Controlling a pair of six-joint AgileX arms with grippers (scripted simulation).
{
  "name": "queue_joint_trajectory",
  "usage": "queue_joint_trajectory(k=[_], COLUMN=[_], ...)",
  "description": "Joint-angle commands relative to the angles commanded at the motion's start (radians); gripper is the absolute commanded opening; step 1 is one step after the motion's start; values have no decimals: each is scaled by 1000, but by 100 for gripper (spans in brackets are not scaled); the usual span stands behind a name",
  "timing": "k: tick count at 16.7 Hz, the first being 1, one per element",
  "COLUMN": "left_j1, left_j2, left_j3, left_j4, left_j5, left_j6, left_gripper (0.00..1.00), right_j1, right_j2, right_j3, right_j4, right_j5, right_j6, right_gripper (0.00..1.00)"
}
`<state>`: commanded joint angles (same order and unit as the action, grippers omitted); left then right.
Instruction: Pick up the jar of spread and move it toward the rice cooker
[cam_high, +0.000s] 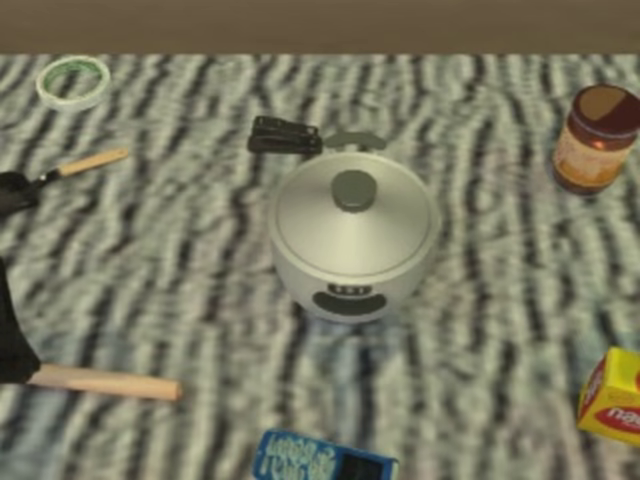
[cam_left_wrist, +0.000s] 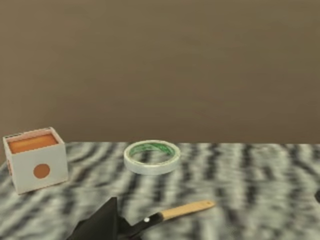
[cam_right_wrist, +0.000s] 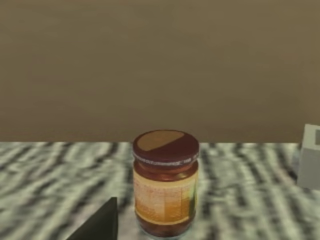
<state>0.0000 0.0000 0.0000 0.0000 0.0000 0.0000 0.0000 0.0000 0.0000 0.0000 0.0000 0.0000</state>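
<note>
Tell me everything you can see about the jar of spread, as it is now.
The jar of spread is a small round jar of clear glass, filled with dark brown spread. It has a brown lid, which is on, and an orange-tan label around its body. It stands upright on the striped tablecloth near the table's far right corner, well to the right of the rice cooker. Nothing touches it except the cloth below; no fingers are around it.

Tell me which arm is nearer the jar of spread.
Right. The right wrist view looks straight at the jar of spread from close by, upright on the table's right side. The left arm is parked at the far left edge, across the rice cooker from it.
</note>
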Motion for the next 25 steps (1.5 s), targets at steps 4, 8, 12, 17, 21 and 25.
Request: queue_joint_trajectory(k=[4,8,12,17,21,25], left_j1=[0,0,0,0,0,0], left_j2=[0,0,0,0,0,0], left_j3=[0,0,0,0,0,0], left_j4=[0,0,0,0,0,0], left_j5=[0,0,0,0,0,0], left_j6=[0,0,0,0,0,0], left_gripper=[100,100,100,100,100,100], right_j1=[-2,-16,-38,-62,-67,-59], right_j2=[26,192,476,921,1313,1722], right_j3=[19,151,401,871,1321,1765], right_j4=[-21,-150,-353,-625,-825,-1001], right_j5=[1,6,9,1,-20,-50], right_j6=[-5,-38,-101,-217,-331,-456], right_gripper=[100,100,100,100,100,100])
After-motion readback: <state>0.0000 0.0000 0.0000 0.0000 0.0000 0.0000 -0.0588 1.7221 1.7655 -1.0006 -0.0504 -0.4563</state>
